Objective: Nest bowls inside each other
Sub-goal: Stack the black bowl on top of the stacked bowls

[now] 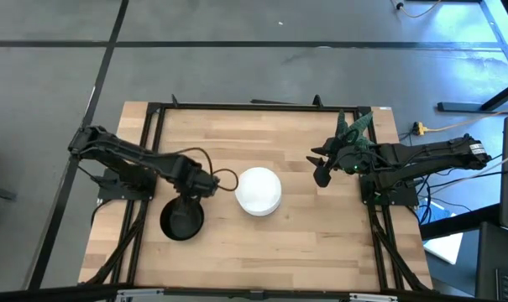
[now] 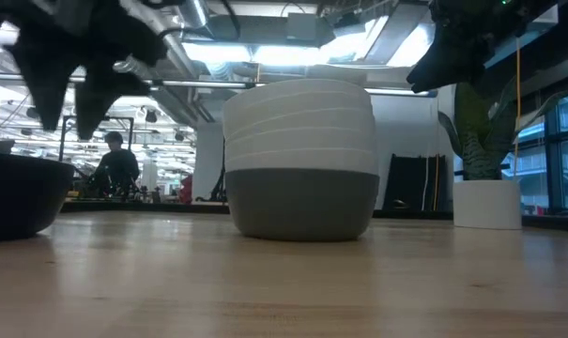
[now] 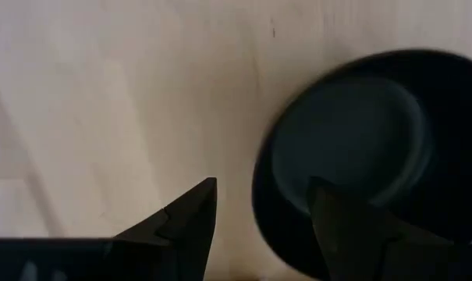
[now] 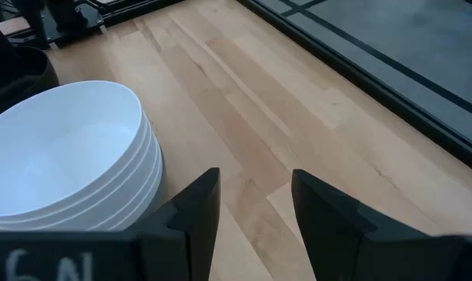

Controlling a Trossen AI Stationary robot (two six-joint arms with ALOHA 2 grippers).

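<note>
A stack of nested bowls stands at the table's middle: white bowls sit inside a dark grey bowl at the bottom. A black bowl rests alone on its base, near the left of the stack. My left gripper hovers open just above the black bowl's rim, one finger over the bowl and the other over bare wood. My right gripper is open, raised to the right of the stack.
A small white pot with a spiky green plant stands near the table's far right corner, behind my right gripper. A black frame runs along the table's edges. Bare wood lies between the stack and the right arm.
</note>
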